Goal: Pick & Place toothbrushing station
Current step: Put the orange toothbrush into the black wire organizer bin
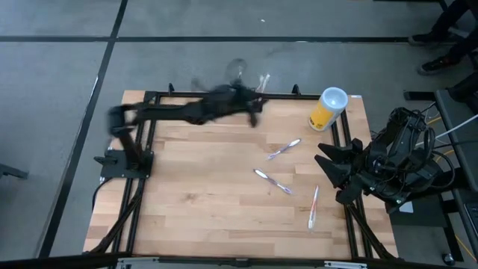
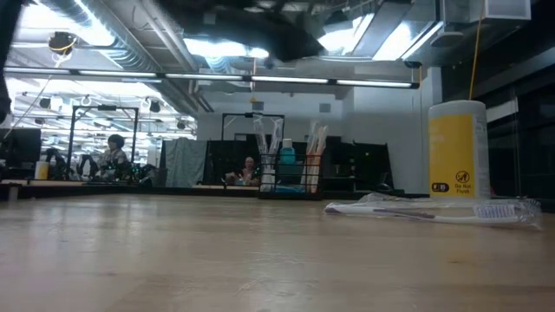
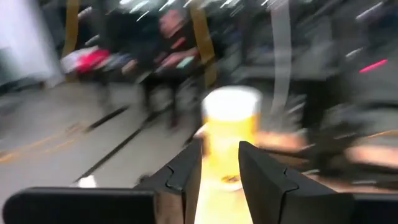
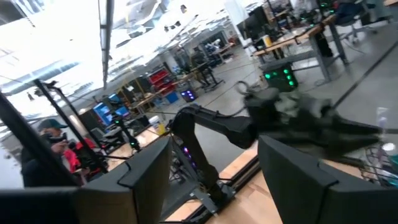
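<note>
The toothbrushing station (image 2: 290,178) is a small black rack holding upright brushes and a tube, and it stands on the table's far edge. In the high view my left arm covers most of it. My left gripper (image 1: 254,112) is blurred, open and empty, up above the station; it shows at the top of the low view (image 2: 260,35). In its wrist view (image 3: 221,168) the yellow wipes canister shows between the fingers, farther off. My right gripper (image 1: 323,170) waits open and empty at the table's right edge (image 4: 214,180).
The yellow wipes canister with a white lid (image 1: 328,108) stands at the far right corner (image 2: 458,147). Three wrapped toothbrushes lie on the table's right half (image 1: 284,149) (image 1: 272,181) (image 1: 314,207); one shows in the low view (image 2: 434,210). People sit in the room beyond the table (image 2: 113,152).
</note>
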`<state>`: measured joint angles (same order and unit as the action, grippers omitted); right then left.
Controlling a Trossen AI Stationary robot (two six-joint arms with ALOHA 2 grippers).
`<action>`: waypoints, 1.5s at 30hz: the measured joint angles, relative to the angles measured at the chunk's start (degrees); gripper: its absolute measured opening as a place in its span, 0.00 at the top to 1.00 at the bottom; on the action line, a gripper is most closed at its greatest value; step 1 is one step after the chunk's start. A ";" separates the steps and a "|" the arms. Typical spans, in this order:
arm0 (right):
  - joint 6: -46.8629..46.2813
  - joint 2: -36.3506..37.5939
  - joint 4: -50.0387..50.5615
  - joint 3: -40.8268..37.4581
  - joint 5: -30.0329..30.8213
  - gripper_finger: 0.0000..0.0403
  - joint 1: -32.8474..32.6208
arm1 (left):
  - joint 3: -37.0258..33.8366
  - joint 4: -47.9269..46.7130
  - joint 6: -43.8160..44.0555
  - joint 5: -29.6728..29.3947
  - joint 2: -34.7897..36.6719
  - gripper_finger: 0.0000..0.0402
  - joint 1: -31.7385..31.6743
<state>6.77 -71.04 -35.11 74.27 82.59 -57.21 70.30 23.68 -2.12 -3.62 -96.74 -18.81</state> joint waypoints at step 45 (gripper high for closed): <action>-3.23 -1.21 9.28 -0.01 6.45 0.40 2.23 | -69.79 1.60 0.97 -11.31 81.31 0.75 13.98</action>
<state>3.54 -72.25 -25.84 74.26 89.04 -54.98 0.51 25.28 -1.15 -14.94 -15.43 -4.83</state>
